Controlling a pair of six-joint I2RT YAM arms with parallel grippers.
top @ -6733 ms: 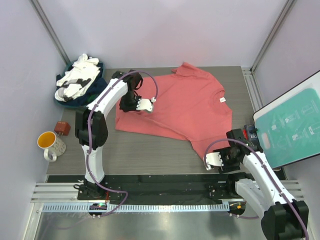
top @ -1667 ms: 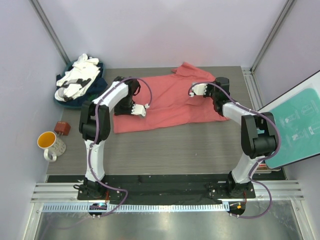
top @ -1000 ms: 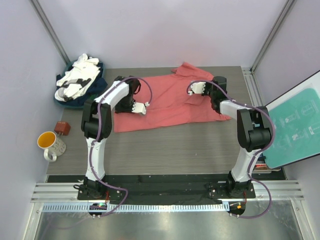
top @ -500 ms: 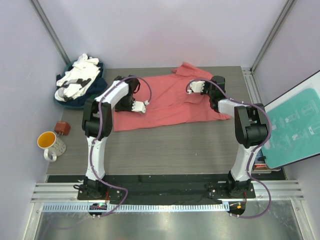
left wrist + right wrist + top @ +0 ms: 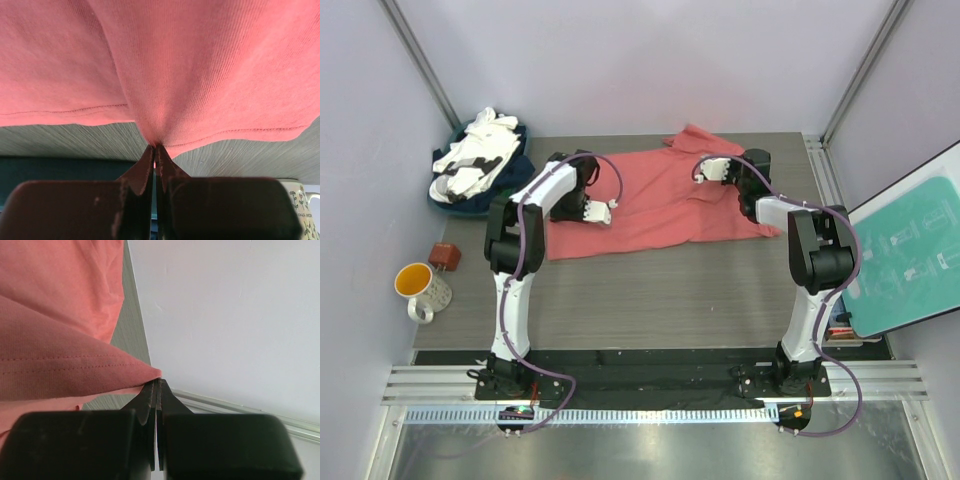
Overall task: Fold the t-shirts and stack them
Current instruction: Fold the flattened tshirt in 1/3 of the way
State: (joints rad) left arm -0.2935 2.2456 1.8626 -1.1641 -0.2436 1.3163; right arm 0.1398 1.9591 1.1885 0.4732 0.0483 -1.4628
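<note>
A coral-red t-shirt (image 5: pixel 655 205) lies partly folded across the back half of the table. My left gripper (image 5: pixel 610 207) is shut on a pinch of its cloth (image 5: pixel 155 135) near the left part of the shirt. My right gripper (image 5: pixel 701 170) is shut on a hemmed edge of the same shirt (image 5: pixel 75 372), lifted over the shirt's right part near the back. A heap of white and dark navy t-shirts (image 5: pixel 478 160) sits at the back left corner.
An orange-lined mug (image 5: pixel 420 288) and a small brown object (image 5: pixel 444 256) stand on the table's left side. A teal board (image 5: pixel 910 250) leans at the right. Metal frame posts rise at the back corners; grey tabletop (image 5: pixel 650 300) shows in front of the shirt.
Over the last second my right gripper has carried the shirt's edge a little farther back and left. The left gripper has barely shifted. Both stay shut on the cloth.
</note>
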